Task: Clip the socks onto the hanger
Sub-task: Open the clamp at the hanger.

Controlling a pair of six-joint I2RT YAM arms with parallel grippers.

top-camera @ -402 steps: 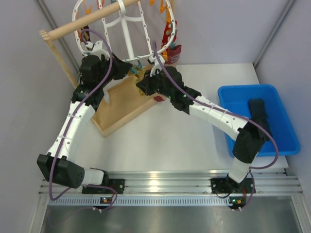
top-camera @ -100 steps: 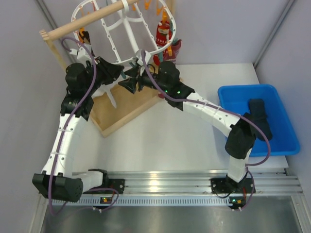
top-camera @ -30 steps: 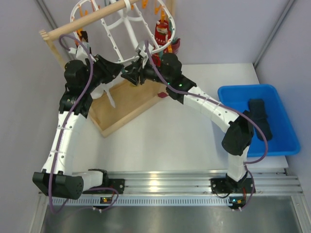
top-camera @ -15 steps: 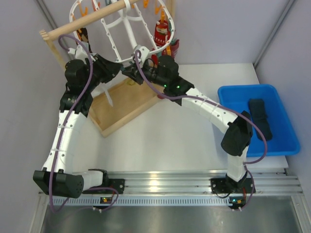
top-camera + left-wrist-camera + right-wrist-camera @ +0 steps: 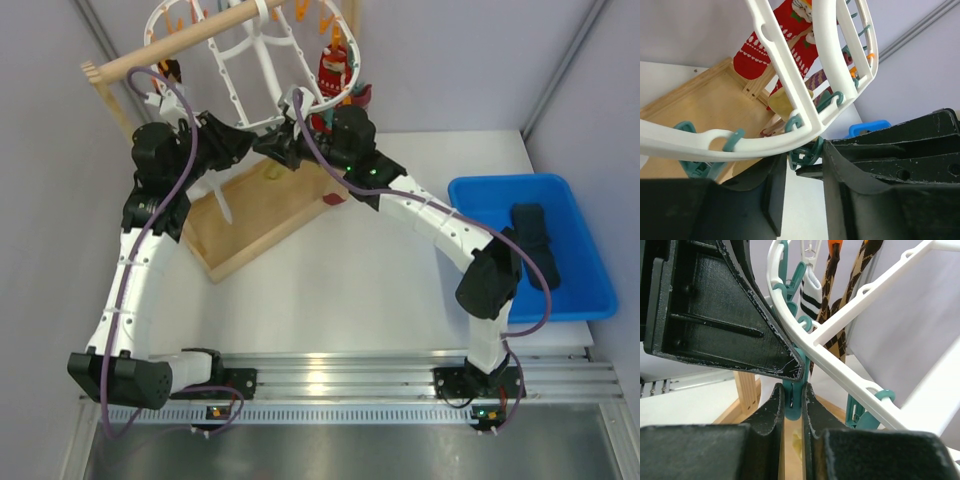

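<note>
Left wrist view shows the left gripper [image 5: 804,162] with its jaws partly apart and a teal clip [image 5: 807,152], under the rim of the hanger [image 5: 831,50], sitting in the gap; whether either finger touches it I cannot tell. Beyond hang red patterned socks [image 5: 785,30], a tan-yellow sock [image 5: 779,102] and a purple striped sock [image 5: 815,82]. From above, the white hanger hangs from a wooden rod [image 5: 170,45] over the wooden base [image 5: 255,210] toward the far-left corner of the tabletop [image 5: 380,300], and both arms reach in beneath its near rim. Right wrist view has the right gripper [image 5: 793,396] squeezed narrow on the teal clip's tail, with a black-banded white sock [image 5: 812,290] and brown argyle socks [image 5: 867,252] clipped up behind. Against the tabletop's right edge sits a blue bin [image 5: 495,215] holding a dark sock [image 5: 535,240]
</note>
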